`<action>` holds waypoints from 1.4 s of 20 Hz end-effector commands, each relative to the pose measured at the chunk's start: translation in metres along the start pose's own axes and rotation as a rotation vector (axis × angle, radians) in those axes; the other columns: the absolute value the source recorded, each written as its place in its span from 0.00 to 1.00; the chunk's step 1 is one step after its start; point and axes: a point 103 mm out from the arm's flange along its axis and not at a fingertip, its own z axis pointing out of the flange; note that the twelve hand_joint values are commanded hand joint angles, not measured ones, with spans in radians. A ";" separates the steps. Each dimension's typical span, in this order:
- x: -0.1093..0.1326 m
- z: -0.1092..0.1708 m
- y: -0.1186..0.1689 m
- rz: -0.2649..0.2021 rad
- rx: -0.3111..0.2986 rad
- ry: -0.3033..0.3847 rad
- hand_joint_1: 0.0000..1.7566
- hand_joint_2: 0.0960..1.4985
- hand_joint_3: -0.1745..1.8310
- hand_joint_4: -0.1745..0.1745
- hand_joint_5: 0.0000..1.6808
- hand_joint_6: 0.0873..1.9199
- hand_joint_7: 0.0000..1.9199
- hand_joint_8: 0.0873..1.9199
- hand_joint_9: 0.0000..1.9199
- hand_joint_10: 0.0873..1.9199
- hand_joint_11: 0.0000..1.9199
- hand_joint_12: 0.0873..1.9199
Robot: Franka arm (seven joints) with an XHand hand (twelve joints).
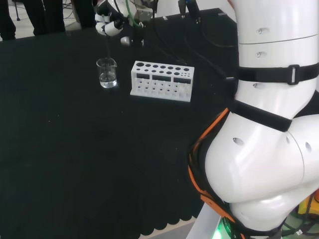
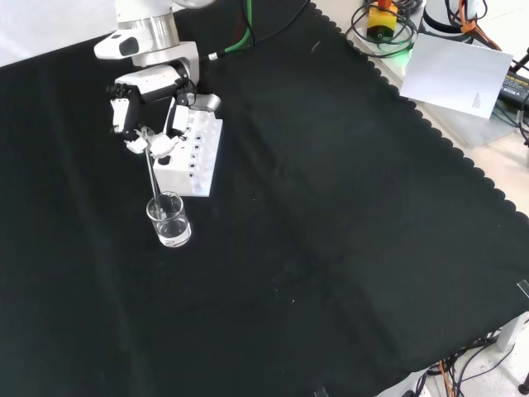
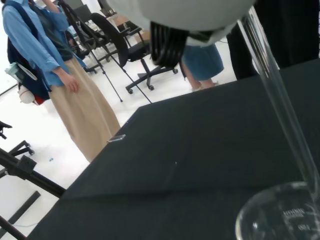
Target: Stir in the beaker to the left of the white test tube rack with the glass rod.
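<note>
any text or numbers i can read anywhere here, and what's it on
None can be read.
Beaker: faint printed marks on the glass wall, too blurred to read.
White sheet of paper beyond the cloth's edge: a small line of print, too small to read.
White test tube rack: no lettering seen.

We are in a robotics lab: our tabletop (image 1: 75,164) wears a black cloth and carries a white test tube rack (image 1: 161,80) and a glass beaker (image 1: 107,72), cables (image 2: 388,29) trail off its edge, and office chairs (image 3: 127,45) stand on the pale floor behind.
</note>
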 end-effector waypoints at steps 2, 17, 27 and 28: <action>0.005 0.000 -0.035 0.037 0.016 -0.009 0.74 0.41 0.50 0.00 0.61 0.46 0.59 0.64 0.81 0.46 0.84 0.38; 0.042 0.023 0.003 -0.022 0.033 0.034 0.74 0.41 0.51 0.00 0.61 0.46 0.59 0.64 0.81 0.46 0.84 0.38; 0.030 0.012 0.002 0.003 0.021 0.019 0.74 0.41 0.50 0.00 0.61 0.46 0.59 0.64 0.81 0.46 0.84 0.38; 0.026 0.009 0.002 0.009 0.019 0.015 0.74 0.41 0.50 0.00 0.61 0.46 0.59 0.64 0.81 0.46 0.84 0.38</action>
